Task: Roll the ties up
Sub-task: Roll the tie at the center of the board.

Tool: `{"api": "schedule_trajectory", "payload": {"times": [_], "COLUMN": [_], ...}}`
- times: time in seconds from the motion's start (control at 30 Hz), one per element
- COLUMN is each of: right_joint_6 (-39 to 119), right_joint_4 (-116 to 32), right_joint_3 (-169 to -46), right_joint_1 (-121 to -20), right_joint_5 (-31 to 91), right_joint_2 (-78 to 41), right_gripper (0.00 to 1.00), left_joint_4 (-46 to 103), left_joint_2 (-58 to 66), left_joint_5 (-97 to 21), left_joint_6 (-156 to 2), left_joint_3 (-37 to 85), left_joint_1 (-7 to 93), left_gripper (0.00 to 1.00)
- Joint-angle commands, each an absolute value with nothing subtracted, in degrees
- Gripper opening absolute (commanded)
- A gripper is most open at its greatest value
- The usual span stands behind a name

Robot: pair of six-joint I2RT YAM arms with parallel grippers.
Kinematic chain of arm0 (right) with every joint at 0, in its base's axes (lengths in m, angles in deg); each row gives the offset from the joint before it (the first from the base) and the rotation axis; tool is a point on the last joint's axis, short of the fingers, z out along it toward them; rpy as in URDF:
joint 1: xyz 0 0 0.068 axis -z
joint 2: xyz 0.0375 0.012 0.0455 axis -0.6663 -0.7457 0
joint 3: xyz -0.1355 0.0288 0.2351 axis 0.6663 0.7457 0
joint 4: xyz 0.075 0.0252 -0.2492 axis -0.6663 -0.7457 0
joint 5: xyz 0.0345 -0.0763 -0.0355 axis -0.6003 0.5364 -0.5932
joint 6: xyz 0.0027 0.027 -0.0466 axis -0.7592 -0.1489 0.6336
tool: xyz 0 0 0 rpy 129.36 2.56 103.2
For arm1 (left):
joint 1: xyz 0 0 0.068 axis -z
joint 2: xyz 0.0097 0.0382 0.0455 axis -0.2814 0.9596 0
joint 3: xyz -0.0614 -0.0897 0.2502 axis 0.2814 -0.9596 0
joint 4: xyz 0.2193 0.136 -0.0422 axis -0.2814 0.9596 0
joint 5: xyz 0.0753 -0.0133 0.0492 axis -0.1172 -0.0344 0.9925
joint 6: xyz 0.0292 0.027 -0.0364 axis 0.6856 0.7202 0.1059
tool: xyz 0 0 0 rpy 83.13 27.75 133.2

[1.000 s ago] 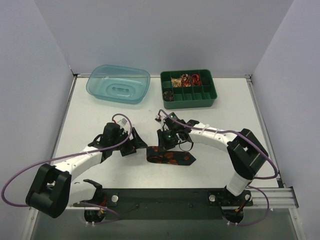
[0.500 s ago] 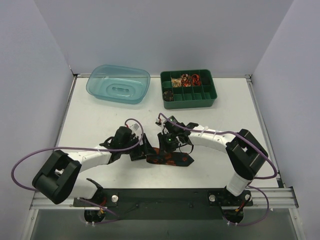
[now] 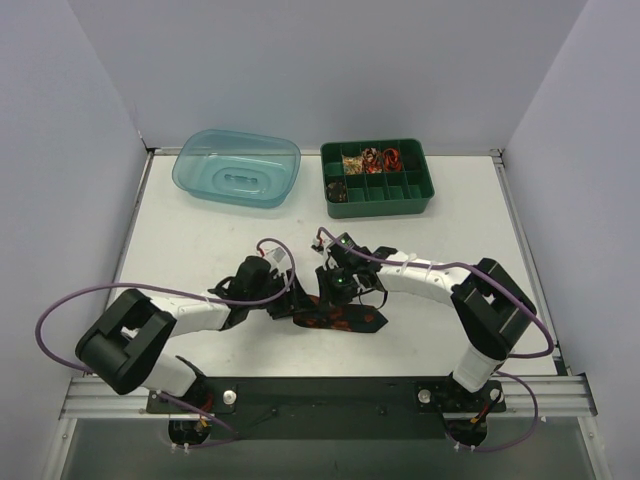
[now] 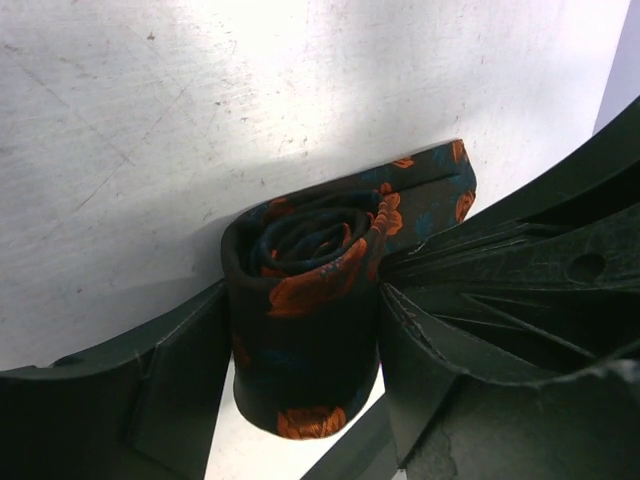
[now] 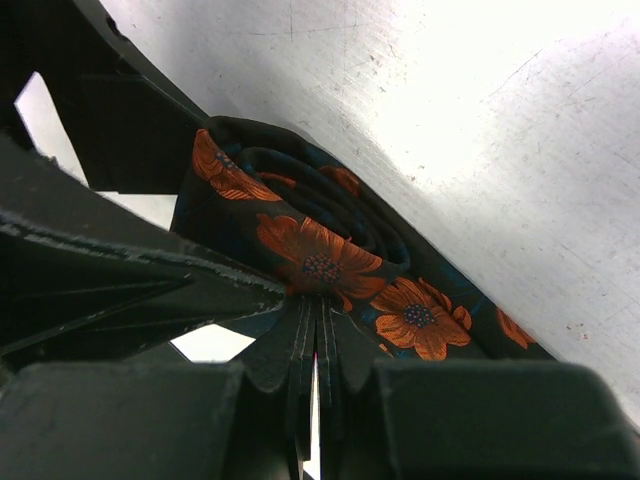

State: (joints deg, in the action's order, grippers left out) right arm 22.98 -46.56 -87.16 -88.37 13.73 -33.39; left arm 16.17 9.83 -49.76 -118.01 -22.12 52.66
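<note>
Room: pale lilac walls close in a white table on its left, far and right sides.
Near edge: a black mounting plate runs along it, carrying both arm bases.
Far edge: a clear teal tub stands on the left and a green compartment tray on the right, side by side but apart.
Tie: one tie, black with orange flowers, lies near the middle of the table, closer to the near edge. Its left end is wound into a roll and the unrolled tail runs right, flat on the surface, to a pointed tip.
Left gripper: the left gripper straddles the roll, one finger against each side, clasping it. The roll's spiral end faces the wrist camera.
Right gripper: the right gripper is clenched tight, its fingertips pressed to the cloth where the roll meets the tail. Whether a fold is nipped between them cannot be told.
Arms: both reach inward and meet over the tie. Purple cables loop out from the left arm toward the left wall.
Open room: bare white surface shows between the tie and the two containers, left of the left arm, and right of the right arm up to the table's right edge.
</note>
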Motion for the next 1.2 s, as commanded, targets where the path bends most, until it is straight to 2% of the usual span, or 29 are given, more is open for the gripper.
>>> {"api": "schedule_trajectory", "payload": {"times": [0.0,0.07,0.17,0.23,0.3,0.33,0.37,0.67,0.9,0.93,1.03,1.17], "right_joint_6": [23.1,23.1,22.9,22.9,22.9,23.0,22.9,23.6,24.7,24.6,24.9,24.7], "right_joint_4": [-47.0,-47.0,-47.0,-47.0,-46.9,-46.9,-46.9,-47.2,-47.1,-47.2,-47.5,-47.6], "right_joint_3": [-85.8,-85.4,-85.3,-85.2,-85.3,-85.3,-85.7,-88.4,-89.3,-89.4,-89.6,-89.0], "right_joint_1": [-88.7,-88.7,-88.7,-88.7,-88.7,-88.6,-88.5,-84.2,-76.9,-75.5,-73.3,-71.2], "right_joint_5": [15.5,15.5,15.6,15.8,16.1,16.2,16.4,14.6,12.0,11.9,12.2,12.3], "right_joint_2": [-33.9,-33.9,-34.1,-34.1,-34.2,-34.3,-34.4,-32.9,-30.2,-30.2,-29.7,-28.6], "right_gripper": [0.0,0.0,0.0,0.0,0.0,0.0,0.0,0.01,0.11,0.2,0.34,0.45], "left_joint_4": [5.8,2.3,-1.7,-3.9,-5.3,-5.5,-5.5,12.0,28.1,32.9,40.8,48.9], "left_joint_2": [12.6,14.3,16.0,16.7,16.9,16.8,16.5,13.8,12.1,12.1,13.1,15.0], "left_joint_5": [-50.4,-51.0,-51.1,-51.1,-51.0,-50.3,-49.8,-43.4,-36.8,-35.6,-31.5,-27.5], "left_joint_6": [-118.8,-119.5,-120.3,-120.8,-121.0,-121.0,-121.0,-113.2,-104.2,-103.4,-99.4,-95.0], "left_joint_3": [-24.0,-24.4,-25.0,-25.2,-25.3,-25.3,-25.2,-18.0,-10.7,-9.4,-4.4,2.3], "left_joint_1": [53.8,54.1,54.8,55.0,55.0,55.0,54.9,53.0,48.2,47.8,47.1,47.1], "left_gripper": [0.63,0.59,0.46,0.3,0.18,0.05,0.0,0.0,0.0,0.0,0.0,0.0]}}
